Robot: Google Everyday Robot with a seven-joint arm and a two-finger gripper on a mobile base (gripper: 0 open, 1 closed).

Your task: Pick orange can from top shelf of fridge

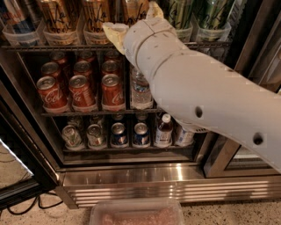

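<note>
Three orange cans stand in clear trays on the top shelf [66, 46] of the fridge [246, 57]: one at the left [61, 17], one in the middle [95, 15], and one [134, 8] partly hidden behind my gripper. My gripper [135, 21] reaches into the top shelf at this third can, and its yellowish tips show to the can's left and right. My white arm [197, 88] crosses the right half of the view and hides part of the shelves.
Green cans [180, 13] stand right of the gripper on the top shelf. Red cola cans [81, 90] and a water bottle [140, 90] fill the middle rack, with mixed cans and a bottle [163, 129] below. The steel grille [153, 189], a plastic container [136, 213] and the open door's edge [17, 145] are low.
</note>
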